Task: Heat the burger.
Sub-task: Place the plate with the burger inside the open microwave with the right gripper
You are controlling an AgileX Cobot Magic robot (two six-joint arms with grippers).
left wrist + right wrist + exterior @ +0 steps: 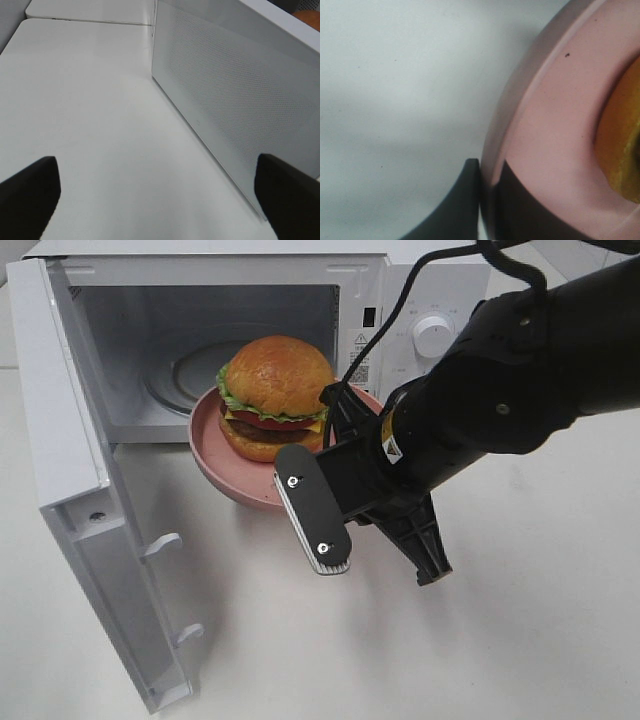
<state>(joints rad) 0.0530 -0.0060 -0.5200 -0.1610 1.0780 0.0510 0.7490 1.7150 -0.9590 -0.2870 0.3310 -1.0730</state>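
Glossy golden-brown on the domed bun of the burger (275, 390), with frilly green lettuce, a red tomato slice, yellow cheese and a dark patty stacked under it. Sits in the middle of a round pink plate (213, 445), smooth and matte, with a raised rim. Placed at the mouth of the open microwave (400, 300), just near of the ribbed glass turntable (185, 370) inside the cavity. Clamped on the plate's right rim by the right gripper (336, 402), black fingers pinched together with only the rim between them; in the right wrist view, one dark fingertip (462, 200) outside the rim, the other against the plate's inner slope. Blocks much of the right side of the scene: bulky black arm, plus a flat black camera housing (312, 510) with a silver edge, near of the plate. White box shape for the microwave, round white dial (433, 335) on its right panel, hinged door (90, 490) swung out to the left and toward the near side. Plain white table (520, 640) all around. Seen from the left wrist: left gripper (160, 200) spread wide, nothing between its dark fingers (30, 192), low over bare table beside the door's dotted mesh panel.
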